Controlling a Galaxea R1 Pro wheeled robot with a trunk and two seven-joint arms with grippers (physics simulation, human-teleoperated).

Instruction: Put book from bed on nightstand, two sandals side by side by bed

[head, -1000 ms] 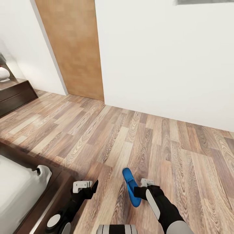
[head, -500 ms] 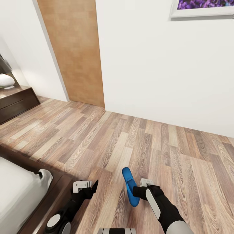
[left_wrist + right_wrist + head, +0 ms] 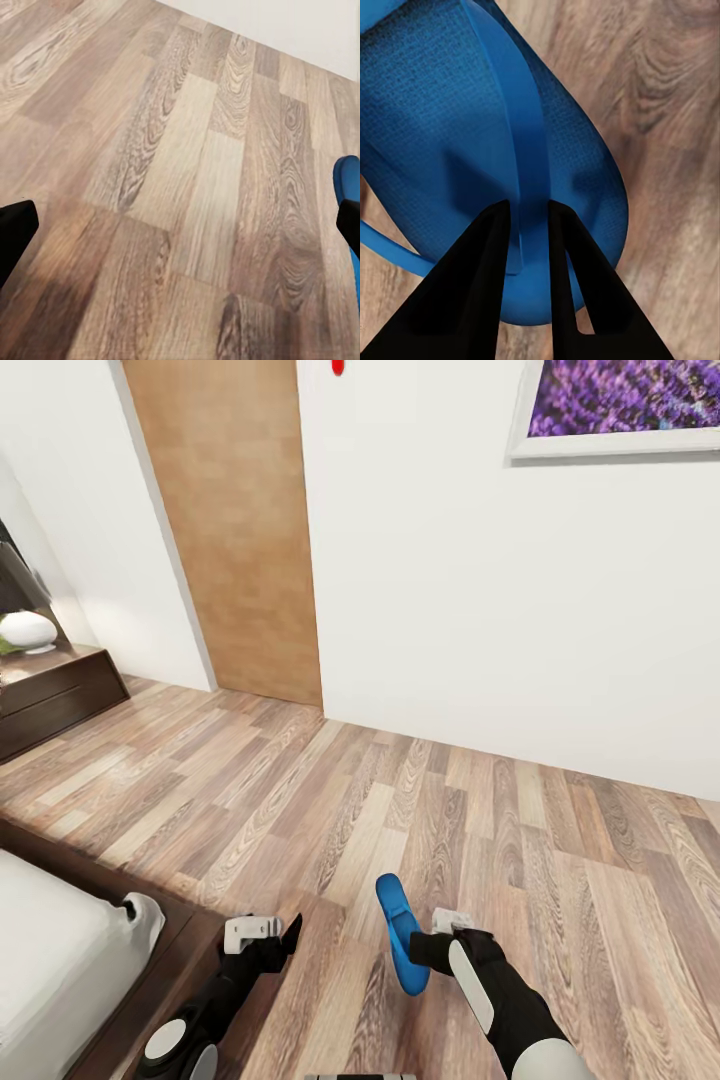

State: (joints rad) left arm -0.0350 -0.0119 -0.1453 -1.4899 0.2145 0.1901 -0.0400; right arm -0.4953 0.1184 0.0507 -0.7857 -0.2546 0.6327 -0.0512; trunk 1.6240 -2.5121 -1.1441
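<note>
One blue sandal (image 3: 400, 932) hangs just above the wood floor, with my right gripper (image 3: 432, 950) shut on it. In the right wrist view the two black fingers (image 3: 480, 255) pinch the thin thong strap of the sandal (image 3: 442, 127), and my right gripper (image 3: 526, 206) is shut on it. My left gripper (image 3: 265, 935) stands open and holds nothing, beside the bed's dark frame (image 3: 190, 950). Its fingertips (image 3: 15, 232) sit far apart in the left wrist view, with the sandal (image 3: 346, 180) beyond one of them. The bed's off-white mattress (image 3: 50, 960) is at lower left. The nightstand (image 3: 60, 695) stands at far left. The book is out of view.
A tan wooden door (image 3: 240, 530) is set in the white wall ahead, and a framed lavender picture (image 3: 620, 405) hangs at upper right. A white lamp base (image 3: 28, 630) sits on the nightstand. Open plank floor (image 3: 420, 800) runs between the bed and the wall.
The head view has tilted upward, bringing the lavender picture and more of the wall into sight. Both arms keep their pose and the sandal stays in the right gripper.
</note>
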